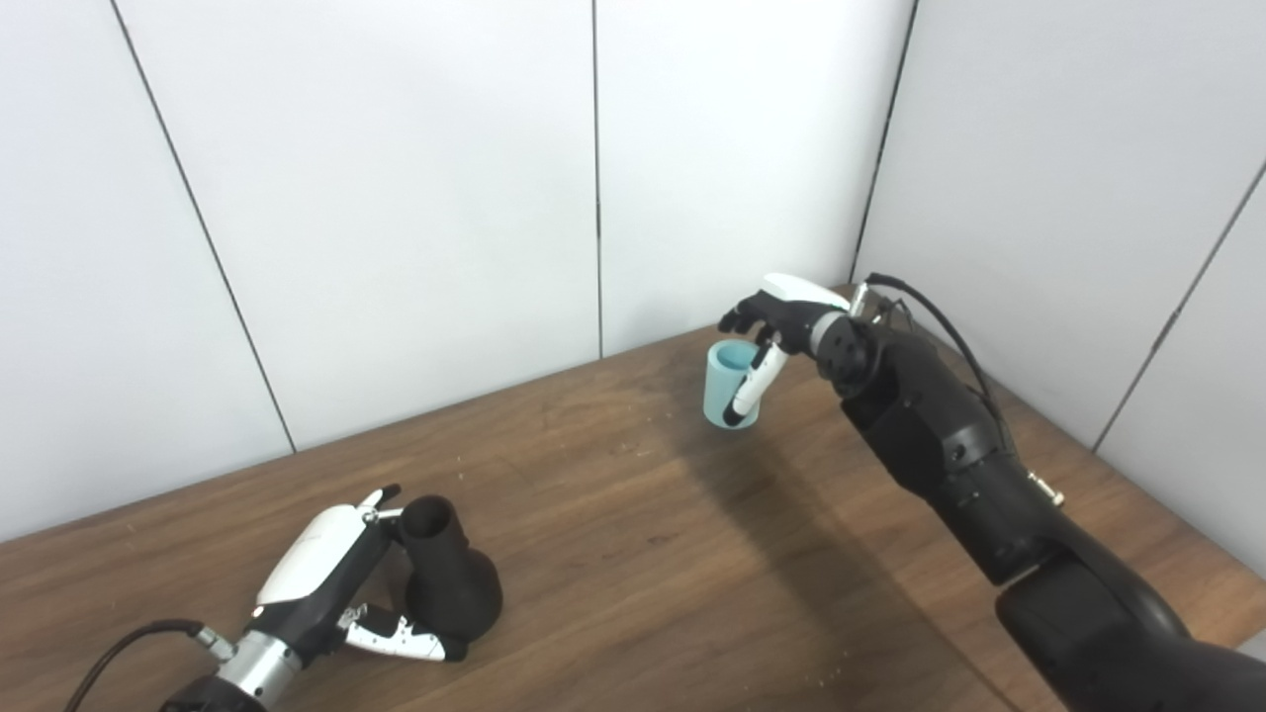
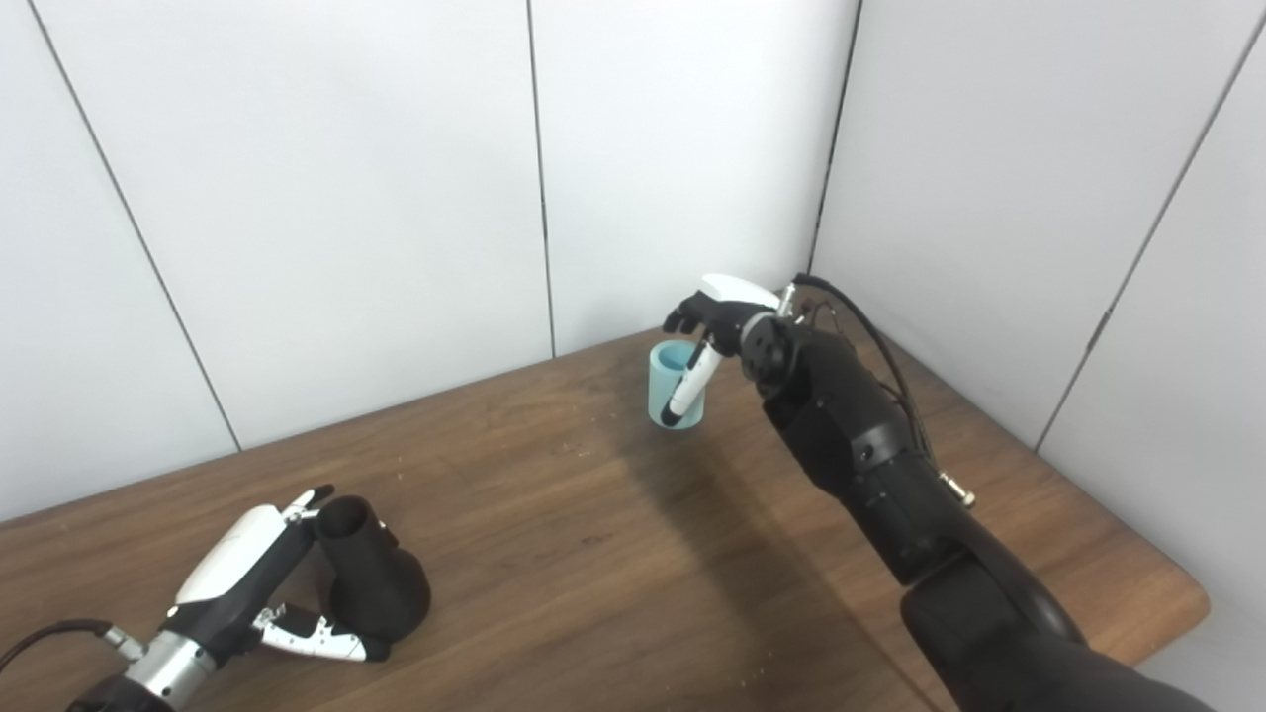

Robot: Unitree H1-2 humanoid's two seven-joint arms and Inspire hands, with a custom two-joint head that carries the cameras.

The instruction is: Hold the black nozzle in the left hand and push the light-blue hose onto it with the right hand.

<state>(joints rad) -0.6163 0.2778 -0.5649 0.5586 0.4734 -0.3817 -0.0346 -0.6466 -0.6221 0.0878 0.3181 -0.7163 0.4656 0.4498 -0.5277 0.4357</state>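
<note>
The black nozzle (image 1: 447,577) stands on the wooden table (image 1: 633,554) at the front left, wide base down and narrow neck up. My left hand (image 1: 331,578) cups it from the left. Its fingers (image 1: 381,494) lie straight beside the neck, its thumb (image 1: 401,638) reaches along the front of the base, and the hand is not closed. At the back of the table, the light-blue hose (image 1: 727,391) is a short upright tube. My right hand (image 1: 781,321) is open around it from above, thumb (image 1: 752,391) down the front wall and fingers over the far rim.
White wall panels (image 1: 396,198) close off the table at the back and right, meeting in a corner just behind the hose. The table's right edge (image 2: 1187,593) runs near my right arm. Bare wood lies between the two hands.
</note>
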